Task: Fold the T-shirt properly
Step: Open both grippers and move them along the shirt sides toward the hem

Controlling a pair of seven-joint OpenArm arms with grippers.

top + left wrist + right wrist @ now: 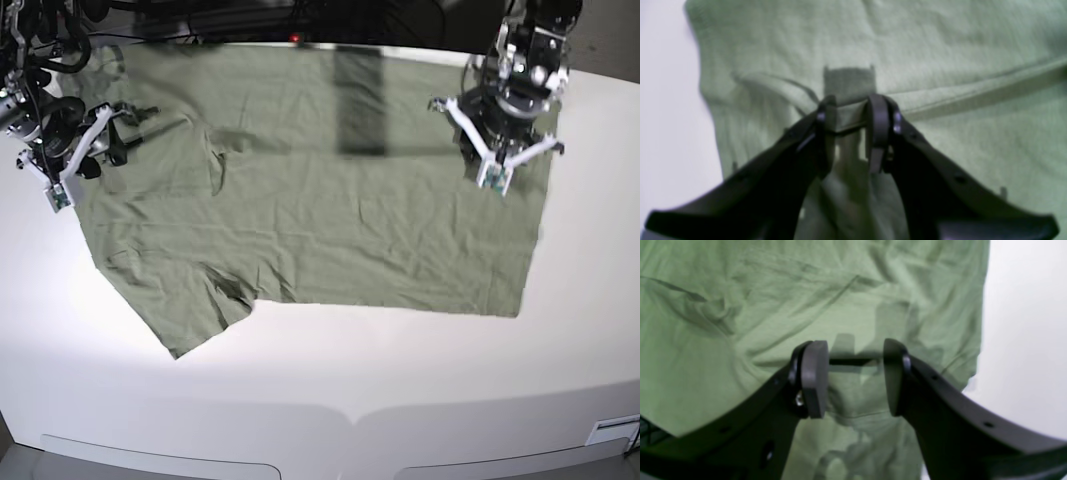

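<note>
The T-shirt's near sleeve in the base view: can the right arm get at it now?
Probably yes. The right gripper stands open over the same side of the T-shirt, and only flat cloth and bare table lie between it and the sleeve.

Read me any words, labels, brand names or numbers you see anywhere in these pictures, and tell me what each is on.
None can be read.
T-shirt: plain green cloth, no print or label showing in any view.
White tag at the table edge in the base view: too small to read.
</note>
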